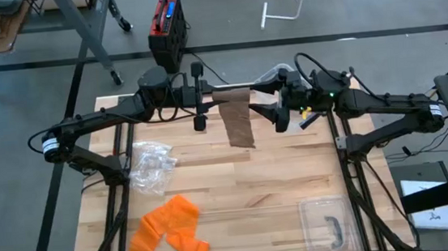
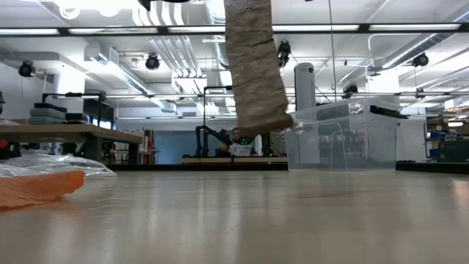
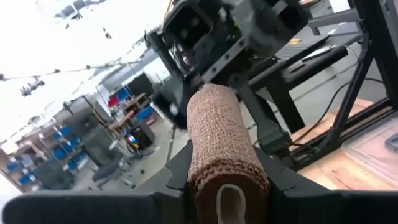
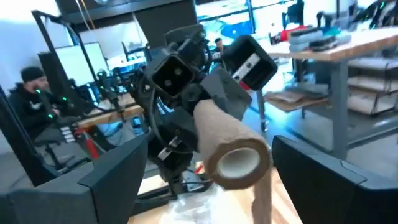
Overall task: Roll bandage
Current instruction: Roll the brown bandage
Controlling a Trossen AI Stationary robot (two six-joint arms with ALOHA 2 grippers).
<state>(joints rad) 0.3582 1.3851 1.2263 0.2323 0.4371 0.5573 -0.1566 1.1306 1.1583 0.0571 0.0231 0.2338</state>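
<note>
Now the bandage roll [image 1: 230,97] lies lengthwise between my pincers, tail hanging. Left gripper [image 3: 219,186] pinches one end. Right gripper [image 4: 205,165] spread wide around the other, not touching.

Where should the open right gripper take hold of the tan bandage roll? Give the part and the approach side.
Grip the free core end of the tan bandage roll, coming in along its axis from the right arm's side. The roll lies level, its other end in the left gripper, and its loose tail hangs below, so pinch the round end across its width. The right gripper already straddles it.
</note>
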